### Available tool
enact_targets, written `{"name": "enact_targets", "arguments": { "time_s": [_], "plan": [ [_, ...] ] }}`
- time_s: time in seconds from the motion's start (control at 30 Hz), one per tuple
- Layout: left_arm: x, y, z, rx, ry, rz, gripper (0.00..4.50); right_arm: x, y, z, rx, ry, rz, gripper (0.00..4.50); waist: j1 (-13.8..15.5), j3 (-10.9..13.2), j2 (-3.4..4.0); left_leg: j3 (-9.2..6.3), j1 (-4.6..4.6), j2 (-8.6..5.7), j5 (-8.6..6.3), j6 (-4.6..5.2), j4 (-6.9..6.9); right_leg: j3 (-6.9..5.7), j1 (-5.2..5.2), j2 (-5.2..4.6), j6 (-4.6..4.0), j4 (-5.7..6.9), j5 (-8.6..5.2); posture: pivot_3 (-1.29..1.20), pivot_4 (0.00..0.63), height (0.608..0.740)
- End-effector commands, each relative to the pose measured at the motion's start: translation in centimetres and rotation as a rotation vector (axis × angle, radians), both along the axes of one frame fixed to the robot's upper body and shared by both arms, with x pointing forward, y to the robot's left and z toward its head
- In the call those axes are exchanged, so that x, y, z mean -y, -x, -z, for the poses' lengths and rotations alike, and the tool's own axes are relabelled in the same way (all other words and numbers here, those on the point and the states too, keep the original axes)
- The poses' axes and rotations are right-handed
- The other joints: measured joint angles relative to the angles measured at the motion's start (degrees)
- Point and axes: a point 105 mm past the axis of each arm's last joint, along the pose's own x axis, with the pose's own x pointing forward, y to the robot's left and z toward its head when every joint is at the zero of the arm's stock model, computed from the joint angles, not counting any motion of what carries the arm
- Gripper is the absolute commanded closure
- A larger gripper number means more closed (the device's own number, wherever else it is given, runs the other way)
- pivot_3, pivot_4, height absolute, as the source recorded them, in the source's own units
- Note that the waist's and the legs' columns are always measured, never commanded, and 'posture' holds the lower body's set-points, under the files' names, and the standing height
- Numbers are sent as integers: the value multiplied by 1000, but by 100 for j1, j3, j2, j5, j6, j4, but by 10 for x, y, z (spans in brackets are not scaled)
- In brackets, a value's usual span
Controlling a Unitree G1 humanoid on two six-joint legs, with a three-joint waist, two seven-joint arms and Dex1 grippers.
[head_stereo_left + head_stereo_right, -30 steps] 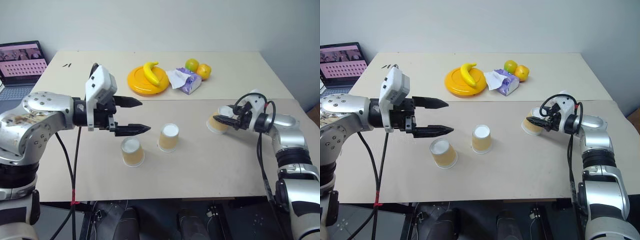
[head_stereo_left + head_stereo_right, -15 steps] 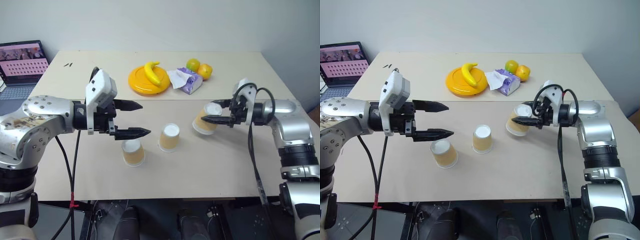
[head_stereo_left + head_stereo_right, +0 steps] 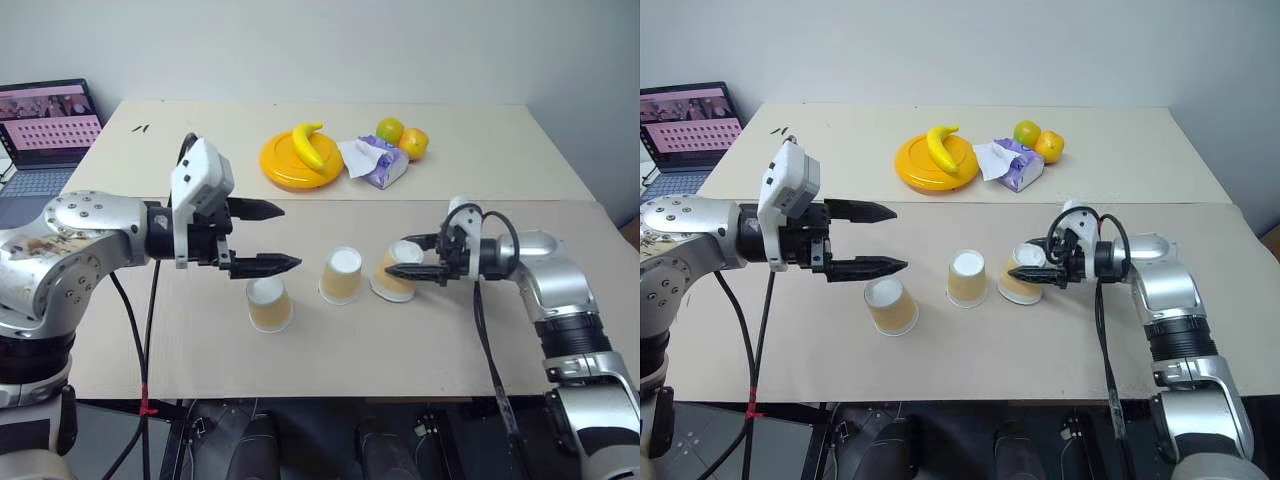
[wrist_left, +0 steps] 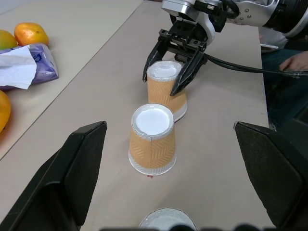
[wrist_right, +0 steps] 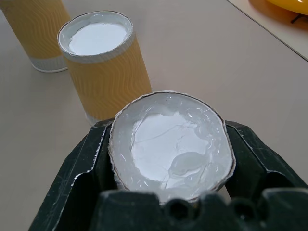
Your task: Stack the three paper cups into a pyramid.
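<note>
Tan-orange ribbed paper, tapering to a white base, makes up all three small cups, and each is standing or being held upside down, base uppermost, since an inverted cup offers a flat top on which another can rest. The right gripper (image 3: 1037,271), its two black fingers closed around the third cup (image 3: 1020,274), is gripping it near the base end and holding it slightly tilted, just beside the middle cup (image 3: 967,277) on the beige tabletop (image 3: 980,350); whether its rim is touching the table cannot be told. Seen along the right wrist, the held cup (image 5: 169,144) is filling the span between the fingers, with the middle cup (image 5: 103,62) close ahead. The nearest cup (image 3: 890,305) is standing apart from the middle one, nearer the robot's left, so the base pair of the pyramid is judged not yet set. The left gripper (image 3: 265,236) is hovering above the table with its fingers spread wide and nothing between them, probably waiting clear of the work. At the far side, well apart from the cups, a yellow round plate (image 3: 296,165) bearing a banana (image 3: 307,143), a purple tissue packet (image 3: 378,161) and two oranges (image 3: 402,137) are lying unused. An open laptop (image 3: 48,125) is sitting beyond the table's left edge.
</note>
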Motion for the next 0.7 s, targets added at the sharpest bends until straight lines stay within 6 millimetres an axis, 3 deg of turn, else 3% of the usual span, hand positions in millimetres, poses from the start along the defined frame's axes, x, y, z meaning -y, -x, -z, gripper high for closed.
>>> {"name": "enact_targets", "arguments": {
  "time_s": [0.03,0.47,0.53,0.63,0.7],
  "plan": [
    [2,4,-9,51,6,13,0,-12,10,3,-20,-30,-46,1768,-1,0,0,0,0,0,0,0,0,0,0,0,0,0,0,0,150,732],
    [3,1,-10,58,6,15,0,-25,14,18,-20,-26,-54,1768,-17,-2,-4,0,6,3,0,0,1,0,2,3,1,1,-1,0,150,732],
    [4,1,-10,59,6,17,0,-26,13,16,-13,-30,-54,778,-22,-2,-4,1,7,3,0,0,1,1,3,3,1,2,-1,0,150,732],
    [4,1,-10,59,5,18,0,-26,13,13,-6,-33,-56,82,-10,-2,-3,0,8,4,0,0,1,1,3,4,2,3,-1,0,150,732],
    [4,1,-10,60,4,19,0,-25,13,8,8,-37,-55,82,-4,-1,-3,1,1,3,0,0,1,1,-1,3,1,2,-1,0,150,732]
  ]
}}
